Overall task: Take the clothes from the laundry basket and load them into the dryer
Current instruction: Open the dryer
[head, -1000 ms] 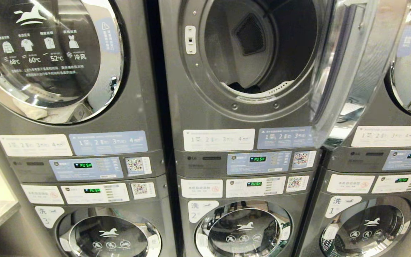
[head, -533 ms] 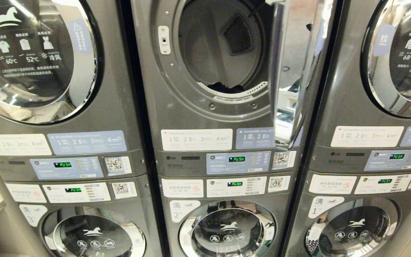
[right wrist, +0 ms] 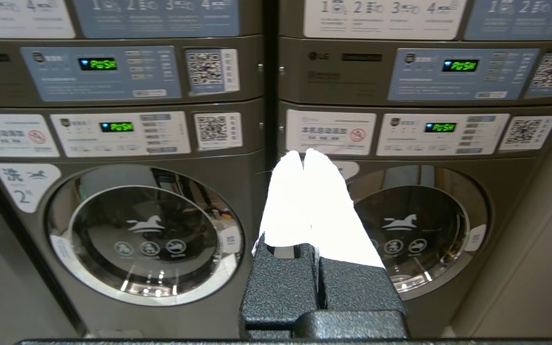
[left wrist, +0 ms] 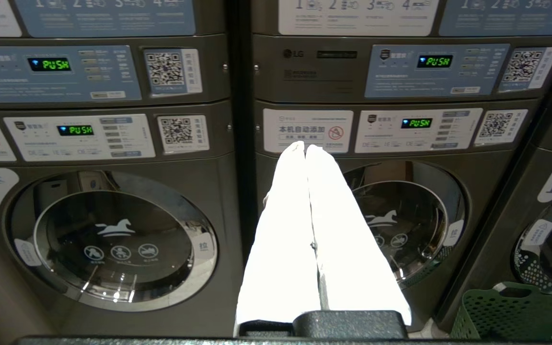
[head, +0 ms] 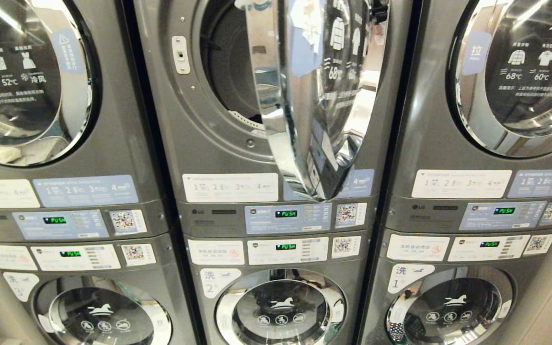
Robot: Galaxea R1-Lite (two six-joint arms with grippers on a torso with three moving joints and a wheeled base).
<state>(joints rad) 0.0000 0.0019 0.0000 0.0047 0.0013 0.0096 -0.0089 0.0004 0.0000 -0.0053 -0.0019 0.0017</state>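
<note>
Since the earlier frame the whole bank of machines slides leftward across the head view, so the camera is turning with the robot; the dryer door [head: 321,96] also stands swung further across its opening, now covering much of the drum mouth [head: 223,62] of the middle upper dryer [head: 218,143].

That dryer sits above and ahead of both claws, which point level at the lower washers. The green laundry basket [left wrist: 515,314] lies on the floor below and to the right-hand side of the left claw [left wrist: 305,146], nearer the right arm by my reading, though the right wrist view does not show it. No clothes are visible in it from here.

Both the left claw and the right claw [right wrist: 304,153] have their white fingers pressed together and carry nothing.

Writing: "LG" on the panels, green "PUSH" displays, washer numbers 1, 2 and 3, temperatures 68°C, 60°C, 52°C on the doors, and QR codes.
</note>
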